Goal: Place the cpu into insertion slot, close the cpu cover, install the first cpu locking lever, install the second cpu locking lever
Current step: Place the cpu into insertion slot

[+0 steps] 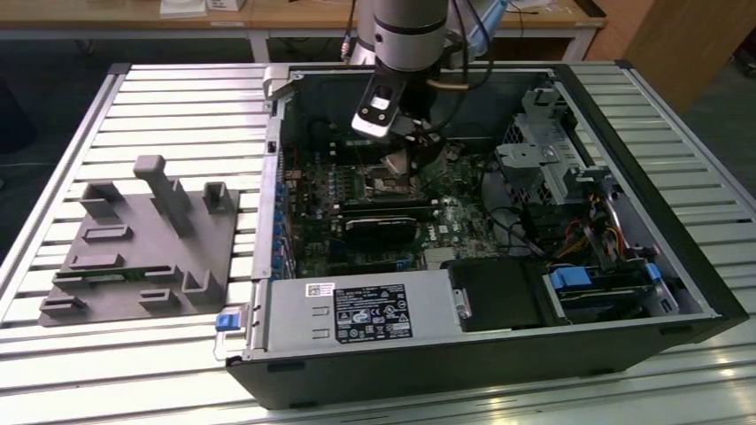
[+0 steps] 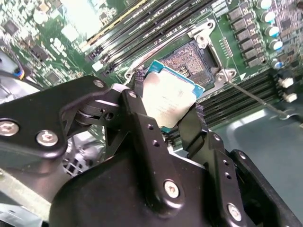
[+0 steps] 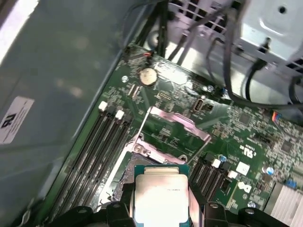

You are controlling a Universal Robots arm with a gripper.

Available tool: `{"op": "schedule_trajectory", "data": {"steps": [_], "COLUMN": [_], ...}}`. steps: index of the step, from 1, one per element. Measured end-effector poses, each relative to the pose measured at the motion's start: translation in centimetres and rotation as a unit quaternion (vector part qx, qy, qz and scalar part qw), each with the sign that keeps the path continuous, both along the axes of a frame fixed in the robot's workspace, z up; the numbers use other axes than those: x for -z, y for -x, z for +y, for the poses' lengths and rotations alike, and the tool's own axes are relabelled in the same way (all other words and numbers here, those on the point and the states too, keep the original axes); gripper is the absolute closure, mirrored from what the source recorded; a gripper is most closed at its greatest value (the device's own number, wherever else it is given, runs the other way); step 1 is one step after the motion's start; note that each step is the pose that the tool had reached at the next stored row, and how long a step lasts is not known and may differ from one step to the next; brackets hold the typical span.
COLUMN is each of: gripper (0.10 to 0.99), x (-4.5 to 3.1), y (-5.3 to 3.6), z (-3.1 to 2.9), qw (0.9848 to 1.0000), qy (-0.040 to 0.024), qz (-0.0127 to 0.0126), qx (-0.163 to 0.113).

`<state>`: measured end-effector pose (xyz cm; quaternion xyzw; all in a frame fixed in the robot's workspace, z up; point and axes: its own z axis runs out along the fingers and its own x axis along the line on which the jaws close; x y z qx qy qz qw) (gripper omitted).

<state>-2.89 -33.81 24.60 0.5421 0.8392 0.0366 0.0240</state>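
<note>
Slatted table (image 1: 177, 97) in exterior view — second wrist view: gripper (image 2: 166, 100) clamps cpu (image 2: 173, 92) near insertion slot (image 2: 190, 60).

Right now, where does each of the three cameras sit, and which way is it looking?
Exterior view: off the arm, high up, looking down into the open computer case; the arm reaches in.
Second wrist view: on the wrist, looking along the black pincer at the cpu and insertion slot.
First wrist view: on the wrist, looking past the cpu at the open cpu cover.
Shared: both wrist views show the pincer clamping the cpu.
</note>
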Motion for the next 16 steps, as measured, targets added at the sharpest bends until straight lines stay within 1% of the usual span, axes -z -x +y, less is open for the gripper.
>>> {"op": "schedule_trajectory", "data": {"steps": [2, 4, 8, 10, 12, 14, 16], "gripper": [0.545, 0.545, 0.545, 0.545, 0.545, 0.545, 0.545], "x": [0.03, 0.06, 0.17, 0.23, 0.30, 0.36, 0.41], "y": [0.00, 0.00, 0.00, 0.00, 0.00, 0.00, 0.00], "z": [0.00, 0.00, 0.00, 0.00, 0.00, 0.00, 0.00], "qw": [0.9999, 0.9994, 0.9974, 0.9960, 0.9942, 0.9921, 0.9896], "qy": [0.0000, 0.0001, 0.0000, 0.0000, 0.0000, 0.0000, 0.0000], "qz": [0.0000, 0.0000, 0.0000, 0.0000, 0.0000, 0.0000, 0.0000], "qx": [0.017, 0.035, 0.072, 0.090, 0.108, 0.126, 0.144]}}
